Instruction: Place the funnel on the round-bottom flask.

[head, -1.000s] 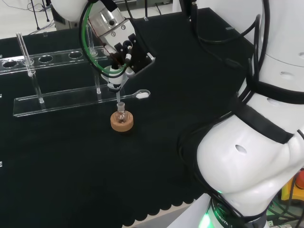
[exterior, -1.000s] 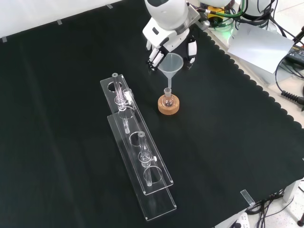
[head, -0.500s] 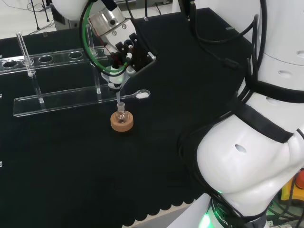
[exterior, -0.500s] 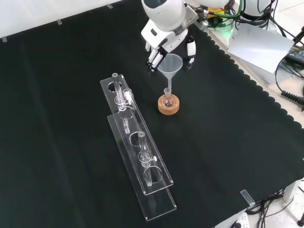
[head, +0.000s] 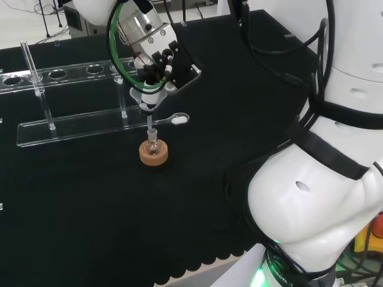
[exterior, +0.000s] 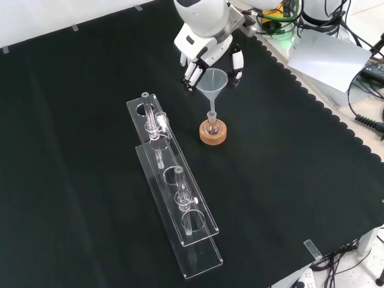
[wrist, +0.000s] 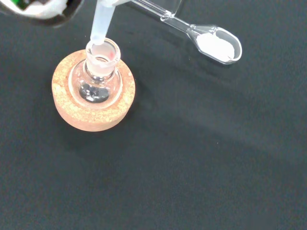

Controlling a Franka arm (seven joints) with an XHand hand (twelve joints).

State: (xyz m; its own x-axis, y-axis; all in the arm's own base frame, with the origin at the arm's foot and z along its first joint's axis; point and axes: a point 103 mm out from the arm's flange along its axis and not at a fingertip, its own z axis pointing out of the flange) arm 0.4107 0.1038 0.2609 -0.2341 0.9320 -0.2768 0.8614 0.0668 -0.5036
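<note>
Right now the black and white robot hand [exterior: 207, 51] sits above the back part of the black cloth [exterior: 72, 120], fingers curled round the rim of the clear plastic cone funnel [exterior: 213, 84] and pinching it upright. From the front view, the funnel's wide mouth opens upward between the fingers, and its thin stem drops straight down at six o'clock toward the small clear glass round-bottom flask [exterior: 210, 125]. That flask stands in its round cork ring stand [exterior: 213, 134]. Up close in the wrist view, the stem's tip meets the flask's neck at the rim; whether it is truly inside cannot be judged. A dark patch shows at the bottom of the flask's bulb.

Off at about nine o'clock from the flask in the front view runs the long clear acrylic test-tube rack [exterior: 174, 204], with glass tubes standing in it. Just beside the cork ring in the wrist view lies a clear plastic spoon [wrist: 211, 43] holding white powder, apart from the stand.
</note>
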